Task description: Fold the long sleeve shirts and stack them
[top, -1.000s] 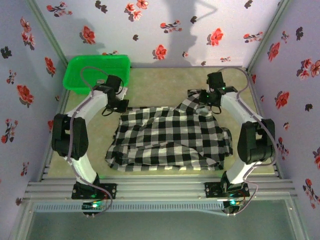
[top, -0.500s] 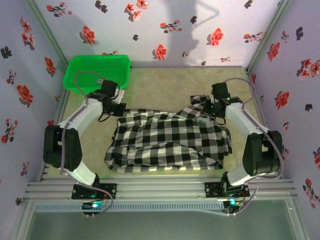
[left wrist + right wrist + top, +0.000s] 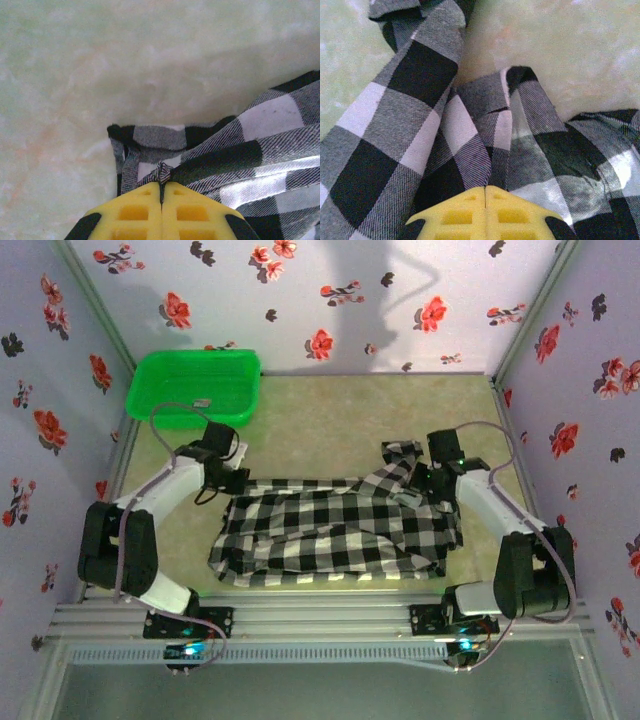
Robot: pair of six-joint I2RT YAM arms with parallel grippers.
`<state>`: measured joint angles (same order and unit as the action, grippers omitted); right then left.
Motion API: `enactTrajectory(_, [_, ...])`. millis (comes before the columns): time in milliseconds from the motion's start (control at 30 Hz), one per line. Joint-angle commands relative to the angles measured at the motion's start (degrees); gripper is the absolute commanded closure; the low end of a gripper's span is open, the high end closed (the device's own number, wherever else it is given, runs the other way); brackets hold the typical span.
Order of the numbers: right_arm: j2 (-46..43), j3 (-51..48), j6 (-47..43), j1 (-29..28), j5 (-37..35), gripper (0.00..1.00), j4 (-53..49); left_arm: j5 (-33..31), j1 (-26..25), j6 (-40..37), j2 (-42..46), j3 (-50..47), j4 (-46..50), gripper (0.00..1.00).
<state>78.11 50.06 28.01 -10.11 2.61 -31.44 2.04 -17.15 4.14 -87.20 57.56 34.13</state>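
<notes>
Both sets of jaws pinched the checked shirt on the bench.

The black-and-white checked shirt (image 3: 340, 535) lay crumpled in the middle of the bench (image 3: 330, 415), a bit toward the near edge; the left jaws were clamped on a bunched bit of its far left edge, the yellow fingers (image 3: 135, 212) pressed together with cloth caught at the tips; the right jaws were clamped on the cloth at its far right side, their yellow fingers (image 3: 512, 215) shut tight; one loose end of the shirt reached toward the far wall beside the right jaws; the green basket (image 3: 195, 385) sat in the far left corner, apart from the shirt.
</notes>
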Motion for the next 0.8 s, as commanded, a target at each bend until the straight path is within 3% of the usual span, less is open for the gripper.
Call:
enactTrajectory(0, [-1.12, -2.13, 2.5, 0.4, -0.44, 1.0, 0.23, -3.64, -0.19, 1.17, 2.08, -2.39, 0.04, 1.0])
enactTrajectory(300, [1.41, -5.53, 4.37, 0.34, -0.06, 1.0, 2.07, -4.68, -2.26, 6.08, -1.57, -4.24, 1.73, 1.0])
enactTrajectory(467, [2.62, -7.56, 5.34, 0.11, 0.72, 1.0, 3.31, -5.04, -2.45, 8.42, -2.67, -4.03, 4.21, 0.91])
enactTrajectory(567, [2.69, -8.09, 5.73, 0.02, 0.6, 0.97, 2.8, -4.16, -2.46, 11.16, -2.03, -4.26, 6.27, 0.81])
enactTrajectory(633, [2.2, -8.48, 5.89, 0.0, 0.27, 0.9, 2.22, -3.91, -2.46, 13.56, -0.92, -4.89, 7.81, 0.71])
enactTrajectory(667, [1.83, -8.62, 6.18, 0.02, 0.12, 0.84, 1.83, -4.44, -2.48, 15.05, -0.26, -5.0, 8.91, 0.57])
enactTrajectory(700, [1.55, -8.78, 6.4, -0.01, 0.23, 0.74, 1.5, -5.46, -2.45, 16.73, 0.42, -4.92, 10.1, 0.45])
enactTrajectory(767, [0.75, -9.01, 6.99, -0.03, 1.35, 0.49, 1.29, -6.97, -2.5, 19.7, 1.79, -4.5, 11.89, 0.33])
